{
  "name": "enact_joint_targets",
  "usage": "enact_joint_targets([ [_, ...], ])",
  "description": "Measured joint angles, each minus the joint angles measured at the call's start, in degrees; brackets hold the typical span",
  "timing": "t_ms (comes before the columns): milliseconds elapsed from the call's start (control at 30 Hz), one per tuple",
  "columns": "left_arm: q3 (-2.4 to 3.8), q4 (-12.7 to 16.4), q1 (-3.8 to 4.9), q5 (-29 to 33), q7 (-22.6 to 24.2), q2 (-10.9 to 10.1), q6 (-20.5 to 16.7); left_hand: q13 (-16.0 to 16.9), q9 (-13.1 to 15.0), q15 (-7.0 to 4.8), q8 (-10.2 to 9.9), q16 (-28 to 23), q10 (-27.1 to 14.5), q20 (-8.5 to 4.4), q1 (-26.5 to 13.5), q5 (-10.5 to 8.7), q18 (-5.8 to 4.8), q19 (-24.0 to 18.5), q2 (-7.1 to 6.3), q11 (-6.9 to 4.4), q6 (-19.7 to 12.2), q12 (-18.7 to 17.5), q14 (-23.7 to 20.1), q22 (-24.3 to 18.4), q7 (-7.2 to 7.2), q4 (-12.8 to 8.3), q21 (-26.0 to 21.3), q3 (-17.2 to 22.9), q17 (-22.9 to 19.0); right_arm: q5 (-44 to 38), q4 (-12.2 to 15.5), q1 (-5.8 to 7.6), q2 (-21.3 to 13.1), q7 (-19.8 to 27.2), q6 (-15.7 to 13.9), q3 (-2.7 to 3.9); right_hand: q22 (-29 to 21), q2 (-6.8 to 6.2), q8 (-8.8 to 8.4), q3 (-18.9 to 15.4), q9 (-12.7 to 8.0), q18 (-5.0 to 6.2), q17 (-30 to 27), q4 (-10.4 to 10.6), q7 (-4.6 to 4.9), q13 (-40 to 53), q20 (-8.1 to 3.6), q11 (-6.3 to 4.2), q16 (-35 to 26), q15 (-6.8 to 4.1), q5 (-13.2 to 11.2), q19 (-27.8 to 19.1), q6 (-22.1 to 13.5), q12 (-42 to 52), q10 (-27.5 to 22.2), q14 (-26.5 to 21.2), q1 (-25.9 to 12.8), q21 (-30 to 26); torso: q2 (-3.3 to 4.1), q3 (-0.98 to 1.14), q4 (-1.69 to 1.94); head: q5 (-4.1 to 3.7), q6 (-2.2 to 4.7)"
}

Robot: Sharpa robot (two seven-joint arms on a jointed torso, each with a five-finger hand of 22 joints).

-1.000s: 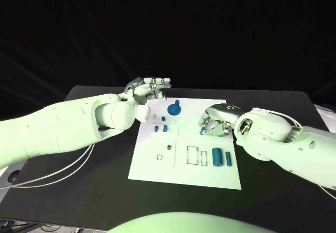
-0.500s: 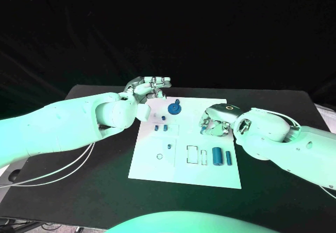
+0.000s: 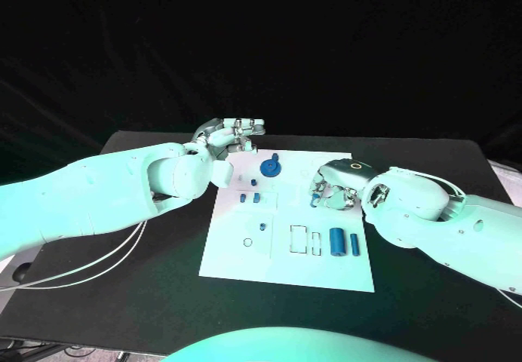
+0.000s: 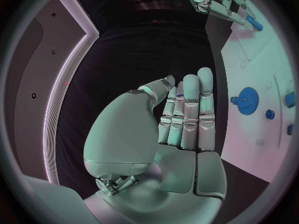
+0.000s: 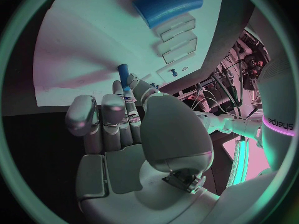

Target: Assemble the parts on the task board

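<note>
Black table [image 3: 130, 302] holds the white board [image 3: 285, 264] at its middle. Blue gear [image 3: 270, 167] sits near the board's far edge, with 2 blue cylinders [image 3: 345, 243] lying toward its right side. Left hand [image 3: 228, 136] hovers beyond the board's far left corner, fingers together, holding nothing. Right hand [image 3: 335, 187] pinches a small blue peg [image 5: 122, 70] over the board's right part.

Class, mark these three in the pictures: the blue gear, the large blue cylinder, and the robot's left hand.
blue gear [image 3: 270, 167], head view, on its toothed disc.
large blue cylinder [image 3: 337, 243], head view, on the middle of its side.
left hand [image 3: 229, 135], head view, on the curled fingers.
</note>
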Motion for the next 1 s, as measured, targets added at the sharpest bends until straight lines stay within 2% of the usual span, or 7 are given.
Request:
enact_joint_targets([
  [233,0.0,-0.1,0.0,0.0,-0.1,0.0,0.1,0.0,0.0,0.0,0.0,0.0,0.0,0.0,0.0,0.0,0.01,0.0,0.0,0.0,0.0,0.0,0.0,0.0,0.0,0.0,0.0,0.0,0.0,0.6,0.6,-0.04,-0.4,-0.3,-1.2,-0.02,0.6,0.13,0.16,0.1,0.2,0.0,0.4,0.2,-0.13,0.0,-0.03,-0.32,0.3,-0.21,-0.2,0.4,0.6,-0.1,0.7,0.2,-0.1,0.4,-0.01,-0.03,0.01,0.05,-0.04],
  [467,0.0,-0.2,0.0,0.0,-0.1,0.0,0.1,0.0,0.0,0.0,0.0,0.0,0.0,0.0,-0.2,0.0,0.0,0.0,0.23,0.0,0.0,0.0,0.0,0.0,0.0,0.0,0.0,0.0,-0.1,1.3,3.0,0.05,-2.1,-0.4,-3.0,0.16,0.9,0.12,0.16,0.4,0.3,0.01,0.5,-0.1,-0.15,0.0,-0.24,-0.41,0.5,-0.21,-0.3,0.6,0.6,-0.2,0.8,0.2,-0.1,0.7,-0.03,-0.02,-0.02,0.16,-0.05],
  [767,0.0,-0.3,0.0,0.1,-0.1,-0.1,0.2,0.0,0.0,0.0,0.0,0.0,0.0,0.0,-0.2,0.0,0.01,0.0,0.23,0.0,0.0,0.0,0.0,0.0,0.0,0.0,0.0,0.0,-0.1,2.9,7.4,1.28,-4.7,-0.8,-5.3,0.61,1.8,0.12,0.35,0.5,0.3,0.01,1.3,-0.2,-0.17,0.0,-0.23,-0.54,1.2,-0.2,-0.5,1.0,1.0,-0.4,1.1,0.2,-0.1,1.2,-0.04,-0.01,-0.03,0.28,0.09],
  [1000,0.0,-0.4,-0.01,0.1,-0.1,0.0,0.4,0.0,0.0,0.0,0.0,0.0,-0.2,0.0,-0.2,0.0,0.0,0.0,0.23,-0.21,0.0,0.0,0.0,-0.1,0.0,0.0,0.0,0.0,-0.1,4.7,11.7,1.04,-3.2,-0.8,-6.2,0.63,1.9,0.11,0.35,0.8,0.3,0.01,1.5,-0.5,-0.17,0.0,-0.23,-0.59,1.3,-0.2,-0.6,1.0,1.0,-0.6,1.2,0.2,-0.1,1.3,0.0,0.03,-0.05,0.6,0.12],
])
